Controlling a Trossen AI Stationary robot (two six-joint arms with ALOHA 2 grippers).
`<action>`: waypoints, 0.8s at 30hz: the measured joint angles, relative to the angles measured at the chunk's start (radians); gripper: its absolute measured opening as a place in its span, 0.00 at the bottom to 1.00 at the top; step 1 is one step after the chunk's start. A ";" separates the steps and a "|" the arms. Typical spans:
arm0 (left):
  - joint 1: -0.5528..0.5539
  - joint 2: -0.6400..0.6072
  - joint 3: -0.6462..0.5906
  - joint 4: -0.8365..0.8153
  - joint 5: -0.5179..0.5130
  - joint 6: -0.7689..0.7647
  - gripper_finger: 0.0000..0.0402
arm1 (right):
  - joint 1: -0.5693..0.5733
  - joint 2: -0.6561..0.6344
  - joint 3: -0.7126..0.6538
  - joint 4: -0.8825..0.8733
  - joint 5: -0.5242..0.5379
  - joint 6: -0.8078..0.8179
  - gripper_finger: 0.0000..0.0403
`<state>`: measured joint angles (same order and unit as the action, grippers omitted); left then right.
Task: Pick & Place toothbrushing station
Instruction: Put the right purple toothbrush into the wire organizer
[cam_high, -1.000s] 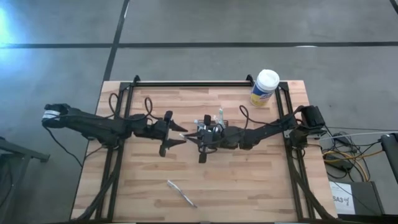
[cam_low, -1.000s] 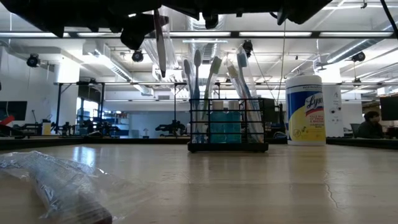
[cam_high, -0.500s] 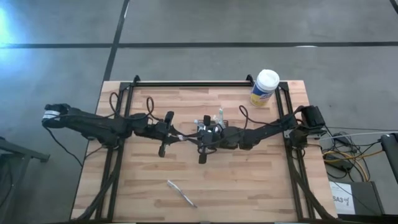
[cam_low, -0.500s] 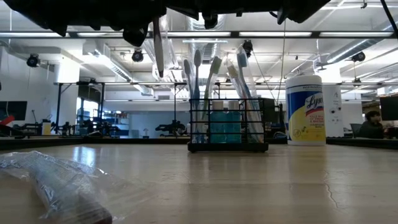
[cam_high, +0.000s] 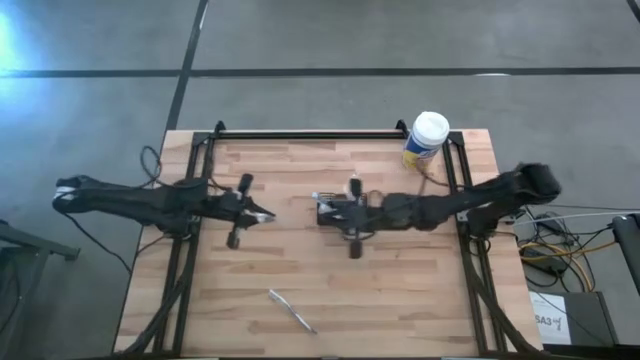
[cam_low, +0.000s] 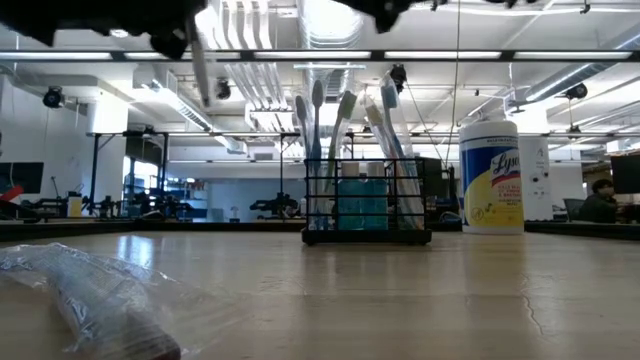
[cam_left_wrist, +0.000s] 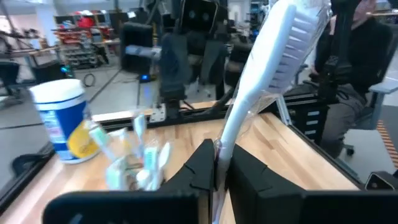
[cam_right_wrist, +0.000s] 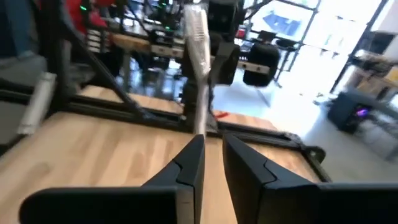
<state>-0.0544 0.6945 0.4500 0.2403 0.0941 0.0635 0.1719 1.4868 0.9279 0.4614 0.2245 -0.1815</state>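
Observation:
The toothbrushing station (cam_low: 367, 205) is a black wire caddy holding several toothbrushes. It stands on its base at mid-table and also shows in the left wrist view (cam_left_wrist: 134, 168). My left gripper (cam_high: 258, 214) hovers left of it, shut on a wrapped white toothbrush (cam_left_wrist: 273, 56), which shows in the low view (cam_low: 201, 65) high over the table. My right gripper (cam_high: 322, 208) hovers by the caddy. Its fingers (cam_right_wrist: 211, 140) stand a little apart with nothing between them, facing the toothbrush (cam_right_wrist: 196, 43) farther off. My left gripper pinches the toothbrush's handle (cam_left_wrist: 221, 140) between its two fingers, well below the head. The fingers come about level from the table's left and lie across the brush. The brush stands roughly upright, head (cam_left_wrist: 297, 28) up, lifted clear of the table.
A yellow canister with a white lid (cam_high: 426, 141) stands at the far right of the table. A plastic-wrapped toothbrush (cam_high: 292, 310) lies near the front edge and shows large in the low view (cam_low: 90, 290). A black frame rail (cam_high: 310, 133) runs along the far edge.
My left gripper has shut on the toothbrush beside the right gripper, then carried it toward the table's left edge, still upright. My right gripper has drawn back toward the right and no longer has the brush.

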 joint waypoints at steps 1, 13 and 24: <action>0.000 -0.048 -0.019 -0.026 -0.014 0.000 0.07 | 0.000 -0.045 -0.032 -0.016 -0.016 0.018 0.13; 0.001 -0.510 -0.288 -0.054 -0.043 -0.030 0.07 | 0.008 -0.643 -0.561 0.147 -0.024 0.175 0.03; 0.002 -0.665 -0.334 -0.162 -0.050 -0.012 0.07 | 0.007 -0.859 -0.861 0.324 0.047 0.209 0.02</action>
<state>-0.0525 0.0293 0.1163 0.0784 0.0442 0.0514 0.1787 0.6277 0.0667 0.7856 0.2718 0.0277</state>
